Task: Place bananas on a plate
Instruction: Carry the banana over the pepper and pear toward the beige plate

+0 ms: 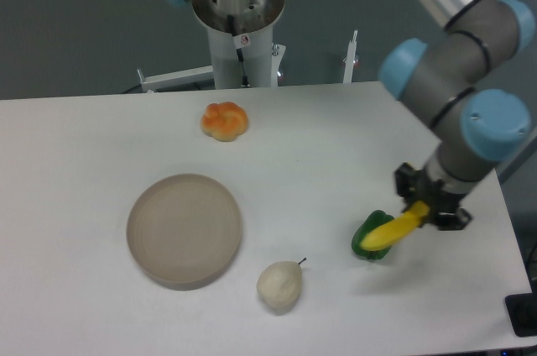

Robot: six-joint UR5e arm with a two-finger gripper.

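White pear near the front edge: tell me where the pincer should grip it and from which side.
Judging by its pose, grip the white pear across its rounded body from straight above. Its thin stem points up-right and is too slight to hold, and the plate and green pepper sit apart from it, leaving room.

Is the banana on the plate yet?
Not yet. The gripper has picked up the banana and holds it above the green pepper. The plate at the left has nothing on it. The banana must be carried over and set down there.

One fixed camera looks down from the front across the table (75, 138) toward the arm's base (239, 28)
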